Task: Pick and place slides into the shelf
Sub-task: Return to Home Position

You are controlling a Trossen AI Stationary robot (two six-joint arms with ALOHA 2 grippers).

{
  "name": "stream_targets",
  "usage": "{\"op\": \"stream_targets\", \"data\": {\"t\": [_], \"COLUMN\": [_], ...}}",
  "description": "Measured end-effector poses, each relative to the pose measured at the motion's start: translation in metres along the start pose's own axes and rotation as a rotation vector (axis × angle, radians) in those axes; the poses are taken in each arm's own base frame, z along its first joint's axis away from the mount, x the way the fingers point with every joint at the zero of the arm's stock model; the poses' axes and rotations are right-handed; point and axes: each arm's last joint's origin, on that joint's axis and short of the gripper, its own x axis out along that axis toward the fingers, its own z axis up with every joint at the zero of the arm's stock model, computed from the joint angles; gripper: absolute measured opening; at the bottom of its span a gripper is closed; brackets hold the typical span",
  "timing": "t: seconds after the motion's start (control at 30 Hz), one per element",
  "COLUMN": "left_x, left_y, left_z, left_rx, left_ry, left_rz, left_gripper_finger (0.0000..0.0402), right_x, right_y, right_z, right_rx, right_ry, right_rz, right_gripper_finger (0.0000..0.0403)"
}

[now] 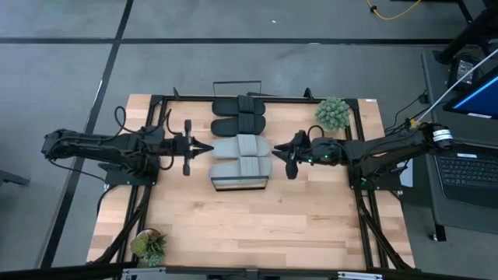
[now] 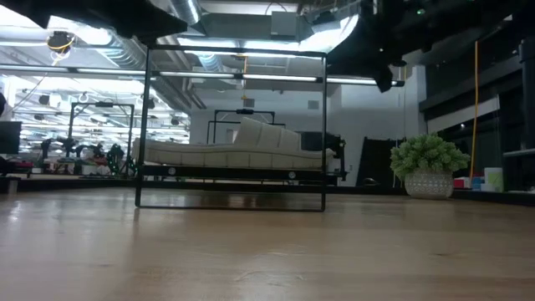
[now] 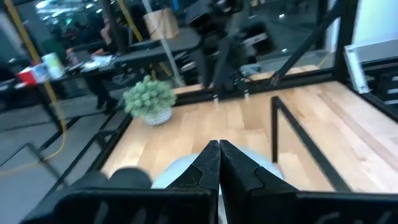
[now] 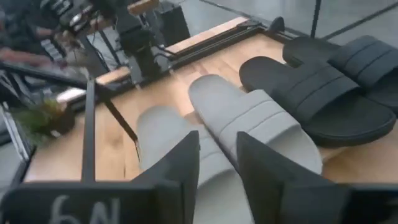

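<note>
Your counter (image 1: 257, 225) is a light-wood top edged by a black frame. It stands on a grey floor (image 1: 62, 70) crossed by dark lines, and an open laptop (image 1: 467, 167) sits beyond its right side. One potted plant (image 1: 333, 113) stands at the far right corner and a second plant (image 1: 148, 245) at the near left corner. The low view looks level across the boards into a workshop hall with ceiling ducts and strip lights. The shelf (image 1: 240, 184) lies along the middle of the counter, running far to near, with a thin black wire frame (image 2: 230, 207) upright at its near end. All four slides are on it in a single row, each touching its neighbour. The two black slides (image 1: 238, 125) take the far half and the two grey slides (image 1: 242, 146) the near half. Your left hand (image 1: 208, 146) is just left of the grey pair, its fingers (image 3: 208, 165) pressed together to a point. It holds nothing and is clear of the slides. Your right hand (image 1: 278, 148) faces it from just right of the same pair. The right wrist view shows its fingers (image 4: 180, 162) parted by a narrow gap, with nothing between them and the grey slides directly ahead. In the low view only dark arm parts show along the top edge, above the frame.
</note>
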Motion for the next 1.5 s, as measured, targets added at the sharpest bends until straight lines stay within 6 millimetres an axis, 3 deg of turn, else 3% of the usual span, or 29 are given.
{"op": "stream_targets", "data": {"t": [0.27,0.47,0.7,0.9,1.23,1.5], "left_x": [-0.030,-0.052,-0.060,-0.058,-0.057,-0.054], "left_y": [0.008,0.009,-0.002,-0.009,-0.011,-0.012], "left_z": [0.006,0.003,-0.037,-0.069,-0.082,-0.088], "left_rx": [-0.042,-0.053,-0.054,-0.082,-0.100,-0.101], "left_ry": [-0.030,-0.114,-0.190,-0.256,-0.251,-0.229], "left_rz": [0.156,0.168,0.069,0.063,0.062,0.078], "left_gripper_finger": [0.0000,0.0000,0.0000,0.0000,0.0000,0.0000], "right_x": [-0.006,-0.006,-0.008,-0.013,-0.066,-0.087], "right_y": [0.016,0.018,0.023,0.016,-0.005,-0.027], "right_z": [-0.007,-0.006,-0.006,-0.022,-0.015,-0.040], "right_rx": [-0.164,-0.209,-0.290,-0.320,-0.351,-0.386], "right_ry": [0.016,0.003,-0.054,-0.099,-0.281,-0.329], "right_rz": [0.060,0.071,0.226,0.265,0.303,0.303], "right_gripper_finger": [0.0008,0.0006,0.0006,0.0006,0.0005,0.0004]}}
